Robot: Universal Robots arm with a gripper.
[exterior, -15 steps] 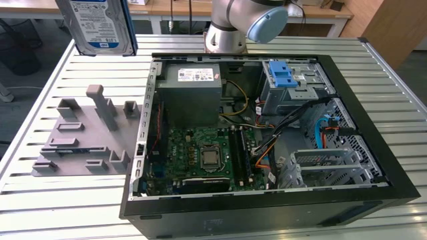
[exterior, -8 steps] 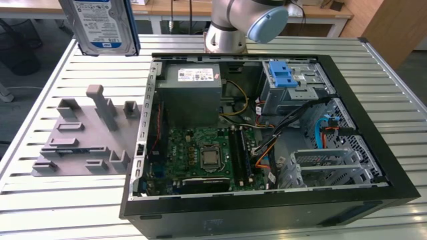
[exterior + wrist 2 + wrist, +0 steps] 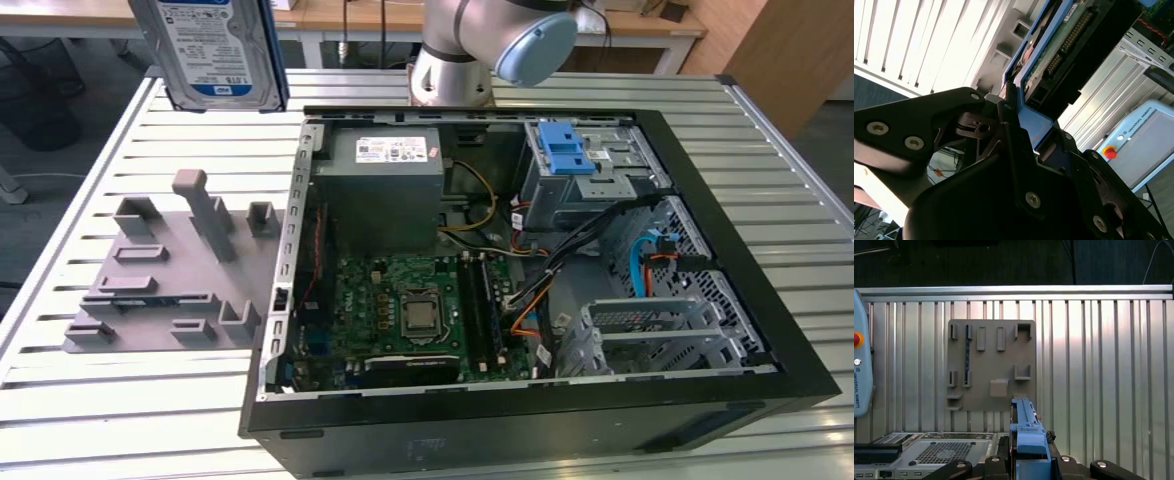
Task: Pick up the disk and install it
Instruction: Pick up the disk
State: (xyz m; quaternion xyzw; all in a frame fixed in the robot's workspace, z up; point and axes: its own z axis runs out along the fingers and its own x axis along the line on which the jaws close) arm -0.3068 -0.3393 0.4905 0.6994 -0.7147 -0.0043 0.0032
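Right, exterior view: disk [image 3: 214, 50] hangs upright at 11 o'clock, off the grey rack [image 3: 174, 270]; cage [image 3: 587, 165] at 4 o'clock. Second wrist view: gripper [image 3: 1024, 125] jaws clamped on disk's blue carrier. First wrist view: same grip, rack at 12. Prob. carry step; install needs carrier squared w/ cage.

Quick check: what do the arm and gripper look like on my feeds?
The arm is a silver-grey tube with a round light-blue joint cap. The gripper is matte black, built of angular linkage plates dotted with silver screw heads.
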